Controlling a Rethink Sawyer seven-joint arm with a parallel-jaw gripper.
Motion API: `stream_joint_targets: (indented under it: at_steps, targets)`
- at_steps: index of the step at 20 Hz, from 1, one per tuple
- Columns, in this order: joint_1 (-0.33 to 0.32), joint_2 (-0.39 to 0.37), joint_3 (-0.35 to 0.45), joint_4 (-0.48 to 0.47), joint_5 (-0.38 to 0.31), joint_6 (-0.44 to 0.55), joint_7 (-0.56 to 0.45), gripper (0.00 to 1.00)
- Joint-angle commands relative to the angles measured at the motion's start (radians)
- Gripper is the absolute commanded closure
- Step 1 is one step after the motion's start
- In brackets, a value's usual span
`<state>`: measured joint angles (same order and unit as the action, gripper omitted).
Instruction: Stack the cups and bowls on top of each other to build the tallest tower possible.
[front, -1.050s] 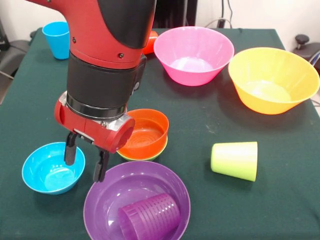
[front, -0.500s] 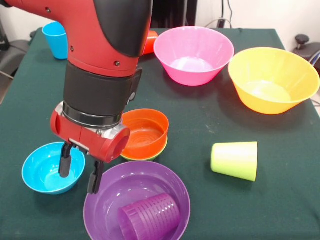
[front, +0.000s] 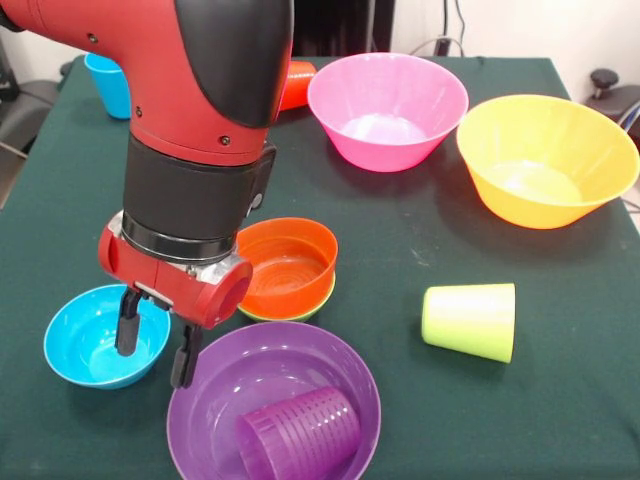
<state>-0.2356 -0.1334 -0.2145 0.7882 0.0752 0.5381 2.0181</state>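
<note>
A dark green cloth (front: 420, 270) covers the desk. Behind its far edge stands a pale wall (front: 540, 25), with dark cables (front: 455, 30) hanging before it. At the far right a black knob (front: 603, 78) shows, and at the left a grey object (front: 25, 110) stands beside the desk.

1. The table (front: 420, 260) wears a dark green cloth, matt and finely woven.
2. The pink bowl (front: 387, 110), yellow bowl (front: 545, 160), orange bowl (front: 290, 265), blue bowl (front: 85, 345) and purple bowl (front: 230, 400) look like smooth, glossy plastic.
3. The purple cup (front: 298, 432) is translucent plastic, ribbed with fine rings.
4. The lime cup (front: 470, 320) looks smooth and duller.
5. The arm (front: 190, 110) has glossy red and black shells.
</note>
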Motion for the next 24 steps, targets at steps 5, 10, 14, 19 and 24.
stream_joint_targets:
  at_steps: [5,10,14,19,24]
  targets:
    - [-0.001,0.016,0.127,0.157,-0.057,-0.025,-0.037,0.0]
    - [0.003,-0.02,0.11,0.234,-0.038,0.017,0.003,0.0]
    - [-0.002,-0.05,0.103,0.301,-0.034,0.032,0.012,0.0]
    - [-0.028,-0.106,0.119,0.408,-0.049,0.029,-0.035,0.0]
    - [-0.073,-0.119,0.175,0.45,-0.109,-0.019,-0.17,0.0]
